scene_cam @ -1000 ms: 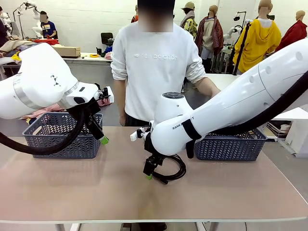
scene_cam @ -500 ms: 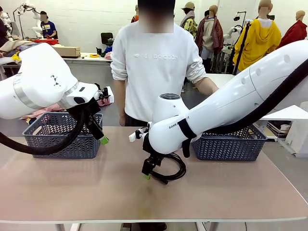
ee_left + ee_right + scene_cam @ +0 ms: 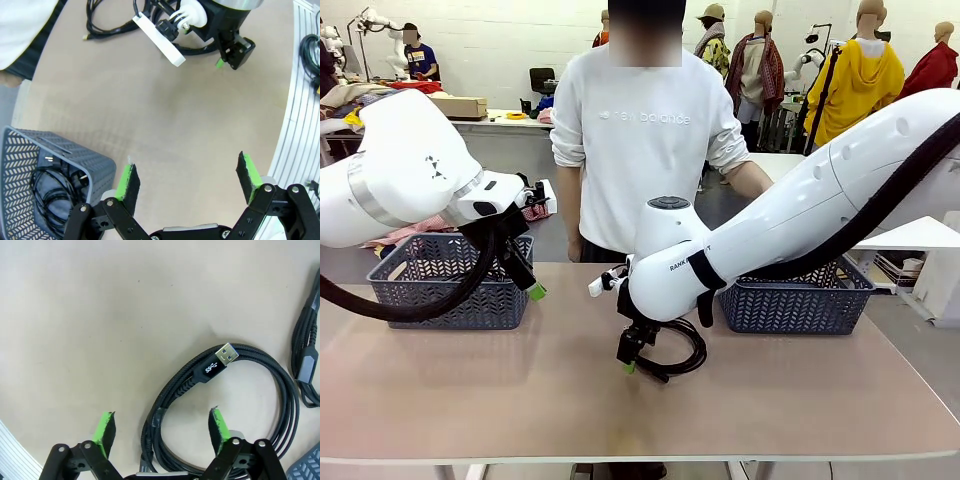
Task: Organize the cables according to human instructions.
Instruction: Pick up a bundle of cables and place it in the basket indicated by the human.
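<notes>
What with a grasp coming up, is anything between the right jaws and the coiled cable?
Nothing visible. The right gripper has its open jaws astride one side of the cable, which lies on bare table.

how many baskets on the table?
2. Left basket sits at the far-left side of the table; right basket sits at the far-right side, partly behind the right arm. The arms might hide another.

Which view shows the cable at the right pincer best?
The right wrist view: the cable lies close, its coil and USB plug sharp. The front view gives a loop beside the arm; the left wrist view, a far piece.
</notes>
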